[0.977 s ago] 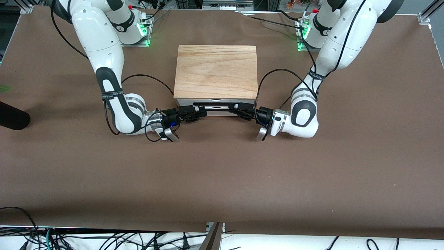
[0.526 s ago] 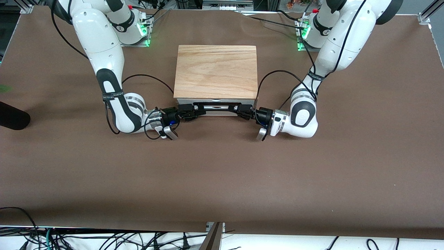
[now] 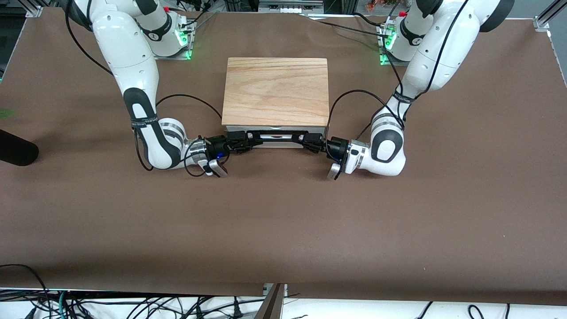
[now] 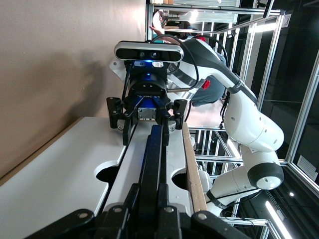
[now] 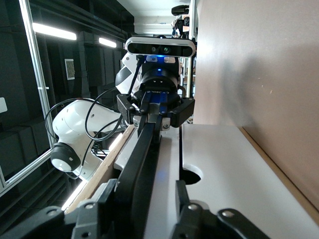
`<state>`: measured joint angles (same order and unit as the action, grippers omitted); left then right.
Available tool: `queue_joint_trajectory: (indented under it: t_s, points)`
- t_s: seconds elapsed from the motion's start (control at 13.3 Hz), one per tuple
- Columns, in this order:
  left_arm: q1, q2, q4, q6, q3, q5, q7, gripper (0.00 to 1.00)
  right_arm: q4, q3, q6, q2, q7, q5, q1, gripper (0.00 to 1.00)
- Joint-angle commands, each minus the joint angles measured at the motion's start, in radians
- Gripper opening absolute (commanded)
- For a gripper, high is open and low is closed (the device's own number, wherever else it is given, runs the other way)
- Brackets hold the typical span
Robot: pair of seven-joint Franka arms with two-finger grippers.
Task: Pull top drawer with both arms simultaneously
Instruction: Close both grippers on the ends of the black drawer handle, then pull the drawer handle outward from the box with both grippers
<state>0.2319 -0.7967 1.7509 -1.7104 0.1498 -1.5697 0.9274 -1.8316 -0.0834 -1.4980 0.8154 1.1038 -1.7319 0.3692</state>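
Observation:
The top drawer [image 3: 275, 141] shows its white front under the cabinet's wooden top, and it looks closed. Its long black bar handle [image 3: 277, 133] spans the front. My left gripper [image 3: 309, 141] is at the handle's end toward the left arm. In the left wrist view the left gripper [image 4: 148, 189] is shut on the handle [image 4: 152, 154]. My right gripper [image 3: 242, 142] is at the handle's other end. In the right wrist view the right gripper [image 5: 144, 186] is open astride the handle [image 5: 142, 149], with a gap at one finger [image 5: 181, 191].
The cabinet's light wooden top slab [image 3: 275, 91] stands mid-table between the two arm bases. A black cylinder [image 3: 15, 148] lies at the table's edge toward the right arm's end. Black cables [image 3: 186, 99] trail from both forearms beside the cabinet.
Both grippers are still at the bar handle's ends. The left gripper has closed on the handle. The right gripper's jaws have narrowed a little around it.

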Motion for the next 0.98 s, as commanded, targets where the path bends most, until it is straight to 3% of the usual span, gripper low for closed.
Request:
queue_joint_trajectory:
  t_s: [0.0, 0.15, 0.6, 0.9]
  points:
    - [-0.013, 0.004, -0.007, 0.034, 0.008, -0.026, 0.016, 0.0, -0.043, -0.006, 0.002, -0.035, 0.022, 0.011, 0.0, 0.21]
    - [-0.013, 0.007, -0.008, 0.035, 0.008, -0.026, 0.016, 0.0, -0.043, -0.013, 0.002, -0.044, 0.021, 0.014, 0.0, 0.03]
    - [-0.013, -0.001, -0.05, 0.045, 0.007, -0.027, -0.008, 0.0, 0.03, -0.035, -0.053, -0.006, -0.005, 0.012, -0.007, 0.0]
    - [-0.013, -0.062, -0.189, 0.043, 0.005, -0.027, -0.145, 0.0, 0.182, -0.035, -0.088, 0.071, -0.087, 0.005, -0.03, 0.0]
